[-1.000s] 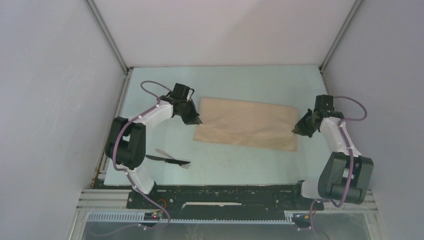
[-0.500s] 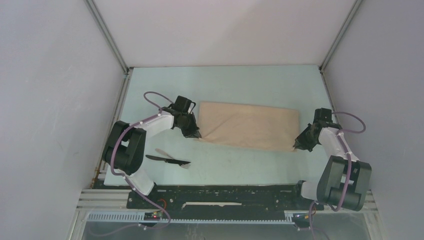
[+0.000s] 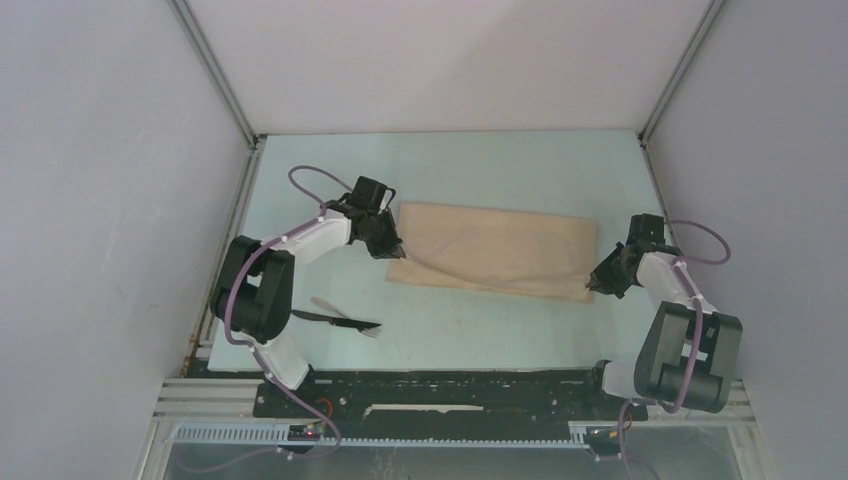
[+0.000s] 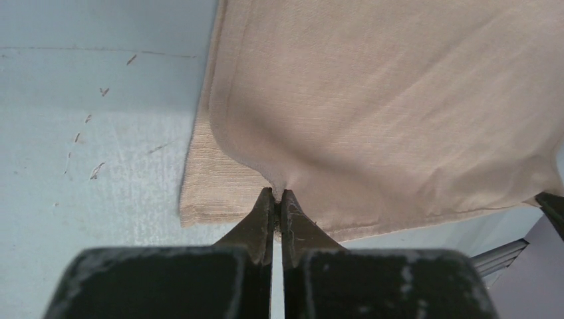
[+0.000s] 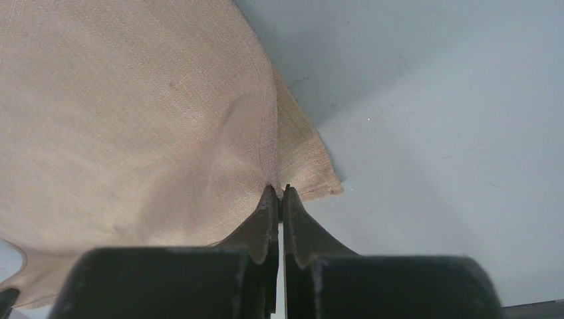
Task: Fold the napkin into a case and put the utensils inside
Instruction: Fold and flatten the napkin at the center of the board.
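Top external: your left pincer (image 3: 397,251) is clamped on the napkin (image 3: 495,250) at its near-left corner, your right pincer (image 3: 590,286) on its near-right corner; the utensils (image 3: 340,318) lie apart on the worktop (image 3: 470,170), beside your left arm (image 3: 300,240).

The napkin (image 3: 495,250) is plain tan-beige with no pattern; up close only a fine woven grain shows. The tabletop (image 3: 450,170) is pale blue-green, flecked with a few small dark scratches in the left wrist view. Of the utensils (image 3: 340,320), one is black and one is pale grey. The left gripper (image 4: 275,194) and right gripper (image 5: 279,189) have black fingers (image 4: 256,226), with housings scuffed grey along the edges. Each arm (image 3: 305,238) has white shells and black joints, trailed by a purple cable (image 3: 312,169). The walls (image 3: 100,200) are pale grey, and the front rail (image 3: 450,392) is black.
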Controlling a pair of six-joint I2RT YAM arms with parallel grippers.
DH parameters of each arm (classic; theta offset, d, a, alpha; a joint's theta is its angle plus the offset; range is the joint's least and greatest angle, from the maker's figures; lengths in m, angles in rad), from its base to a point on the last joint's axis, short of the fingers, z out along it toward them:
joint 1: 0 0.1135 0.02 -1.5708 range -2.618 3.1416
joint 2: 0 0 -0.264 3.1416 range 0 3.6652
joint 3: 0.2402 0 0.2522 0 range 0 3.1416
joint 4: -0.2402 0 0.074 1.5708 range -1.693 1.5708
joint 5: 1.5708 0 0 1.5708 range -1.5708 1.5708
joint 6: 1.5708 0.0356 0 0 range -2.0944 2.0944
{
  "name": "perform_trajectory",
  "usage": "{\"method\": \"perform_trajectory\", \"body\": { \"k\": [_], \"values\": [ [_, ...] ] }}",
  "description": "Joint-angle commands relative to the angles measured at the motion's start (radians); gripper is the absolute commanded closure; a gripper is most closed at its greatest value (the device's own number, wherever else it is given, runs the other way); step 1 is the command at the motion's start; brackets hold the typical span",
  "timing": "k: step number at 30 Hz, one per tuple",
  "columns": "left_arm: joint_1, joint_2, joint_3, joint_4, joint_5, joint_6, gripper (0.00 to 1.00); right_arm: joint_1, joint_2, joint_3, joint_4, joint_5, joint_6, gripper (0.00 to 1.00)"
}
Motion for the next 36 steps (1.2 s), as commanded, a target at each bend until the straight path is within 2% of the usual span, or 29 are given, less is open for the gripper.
{"method": "perform_trajectory", "body": {
  "k": [1, 5, 8, 12, 16, 21, 26, 31, 36],
  "values": [
    [-0.001, 0.022, -0.038, 0.006, -0.026, 0.029, 1.0, -0.008, 0.015, 0.014, 0.023, 0.009, -0.02, 1.0],
    [-0.001, 0.018, -0.033, 0.019, 0.003, 0.019, 1.0, -0.01, 0.004, 0.026, 0.037, -0.031, -0.016, 1.0],
    [0.0, 0.009, 0.058, 0.011, -0.006, 0.015, 1.0, -0.01, -0.008, 0.079, 0.067, -0.094, 0.002, 1.0],
    [0.018, 0.072, 0.28, -0.008, 0.003, 0.0, 1.0, -0.007, 0.037, 0.209, 0.132, -0.137, 0.029, 1.0],
    [0.037, 0.181, 0.549, -0.072, -0.011, 0.03, 1.0, -0.006, 0.168, 0.426, 0.128, -0.154, 0.025, 1.0],
    [0.086, 0.291, 0.777, -0.074, -0.003, 0.056, 1.0, -0.005, 0.301, 0.678, 0.115, -0.202, 0.011, 1.0],
    [0.105, 0.349, 0.945, -0.071, 0.01, 0.112, 1.0, 0.008, 0.382, 0.831, 0.079, -0.246, -0.012, 1.0],
    [0.107, 0.328, 0.919, -0.075, -0.006, 0.121, 1.0, 0.024, 0.369, 0.832, 0.055, -0.239, -0.012, 1.0],
    [0.107, 0.257, 0.678, -0.042, 0.056, 0.051, 1.0, 0.021, 0.292, 0.646, 0.04, -0.211, -0.005, 1.0]
  ]
}}
